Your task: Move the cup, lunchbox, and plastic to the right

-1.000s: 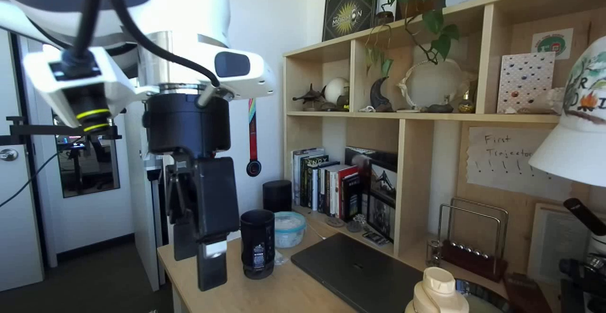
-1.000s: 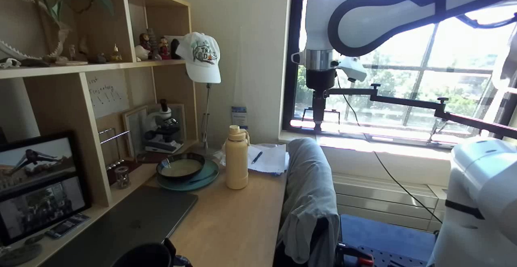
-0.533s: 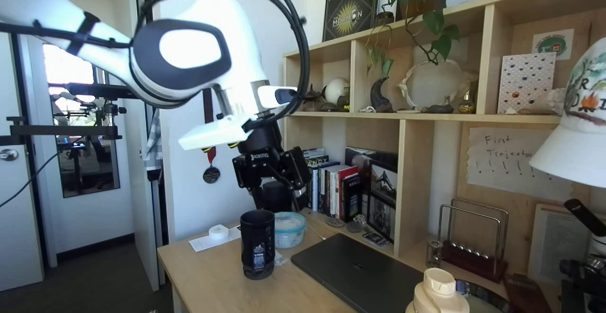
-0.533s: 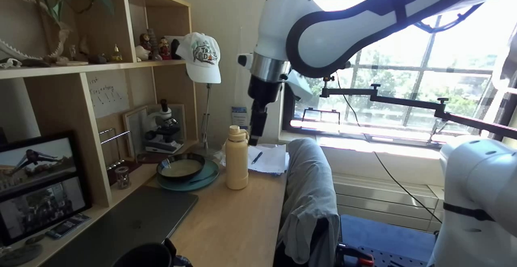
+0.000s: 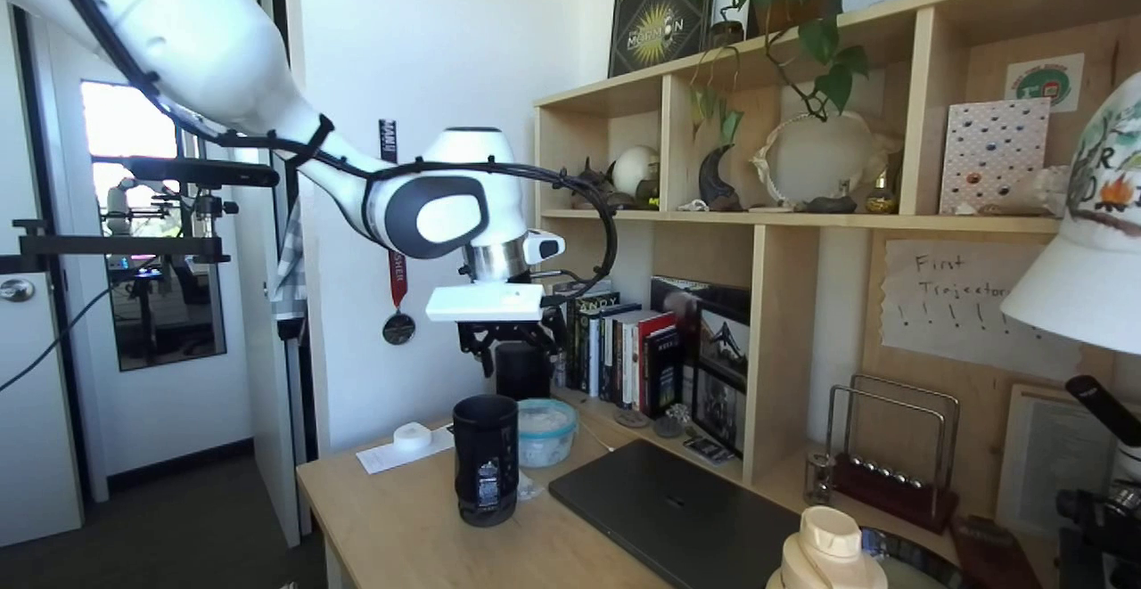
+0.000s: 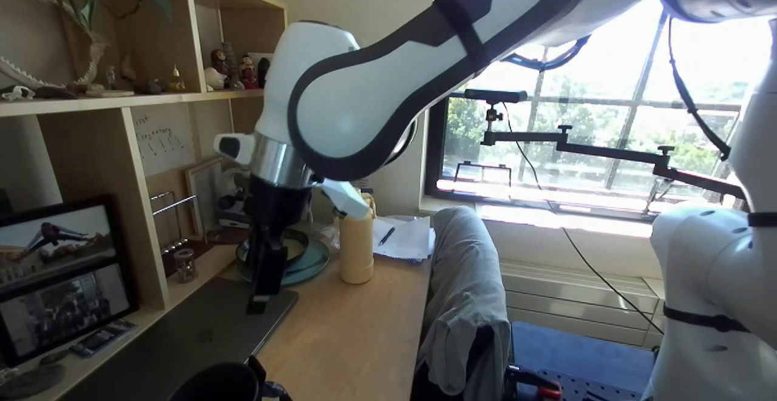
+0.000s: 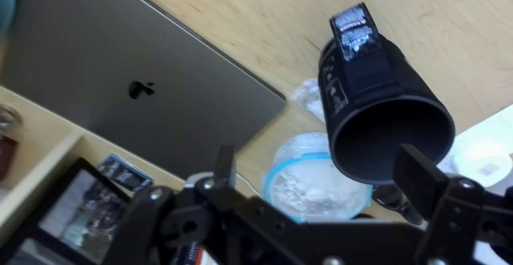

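Observation:
The cup [image 5: 486,460], a dark tall tumbler, stands upright on the desk. In the wrist view the cup [image 7: 360,76] shows its open mouth and handle. The lunchbox [image 5: 545,433] sits behind it, round with a light blue rim; it also shows in the wrist view [image 7: 312,189], partly covered by the cup. Crumpled clear plastic [image 7: 308,94] lies between the cup and the laptop. My gripper [image 7: 316,168] is open and empty, above these things. Its right finger [image 7: 417,181] overlaps the cup's mouth in the wrist view. The gripper also shows in an exterior view [image 6: 258,304].
A closed laptop [image 5: 673,509] lies beside the cup. A cream bottle [image 6: 356,243] and a bowl on a blue plate [image 6: 315,267] stand farther along. A shelf unit [image 5: 758,348] with books borders the desk. A white roll [image 5: 412,437] lies near the wall.
My arm has swung in over the desk and lowered. In one exterior view the gripper moved left and down from the window to over the laptop. The cup and lunchbox have not moved.

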You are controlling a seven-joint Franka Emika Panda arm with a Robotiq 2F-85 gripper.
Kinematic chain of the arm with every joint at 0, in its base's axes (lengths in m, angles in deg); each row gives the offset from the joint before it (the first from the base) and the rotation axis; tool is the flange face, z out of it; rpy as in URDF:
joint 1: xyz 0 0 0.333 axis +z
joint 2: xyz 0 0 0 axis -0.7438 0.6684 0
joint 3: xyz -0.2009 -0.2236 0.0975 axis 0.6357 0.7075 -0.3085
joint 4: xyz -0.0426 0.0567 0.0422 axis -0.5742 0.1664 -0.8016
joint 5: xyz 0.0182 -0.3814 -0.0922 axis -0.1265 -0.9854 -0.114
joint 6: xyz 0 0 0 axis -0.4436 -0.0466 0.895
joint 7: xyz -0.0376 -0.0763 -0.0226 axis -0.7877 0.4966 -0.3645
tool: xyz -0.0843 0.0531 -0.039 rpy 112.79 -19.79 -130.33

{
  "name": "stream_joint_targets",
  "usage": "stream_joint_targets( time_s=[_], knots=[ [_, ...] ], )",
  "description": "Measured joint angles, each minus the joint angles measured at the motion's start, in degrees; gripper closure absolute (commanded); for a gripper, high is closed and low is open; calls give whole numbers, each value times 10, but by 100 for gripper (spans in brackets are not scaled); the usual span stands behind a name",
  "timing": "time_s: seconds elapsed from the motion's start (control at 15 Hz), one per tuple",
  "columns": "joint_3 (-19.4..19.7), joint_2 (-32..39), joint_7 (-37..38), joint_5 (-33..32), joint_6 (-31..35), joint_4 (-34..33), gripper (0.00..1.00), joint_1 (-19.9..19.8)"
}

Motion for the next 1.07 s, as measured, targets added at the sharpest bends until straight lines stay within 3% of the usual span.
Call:
stream_joint_targets(
  time_s=[0.27,0.6,0.67,0.8,1.07],
  knots=[
    [-58,87,-71,37,-5,-61,0,-13],
    [-89,158,-87,-6,-6,-101,0,-35],
    [-90,167,-87,-20,-6,-105,25,-38],
    [-91,180,-88,-39,-7,-113,32,-45],
    [-108,191,-92,-43,-20,-122,65,-61]
  ],
)
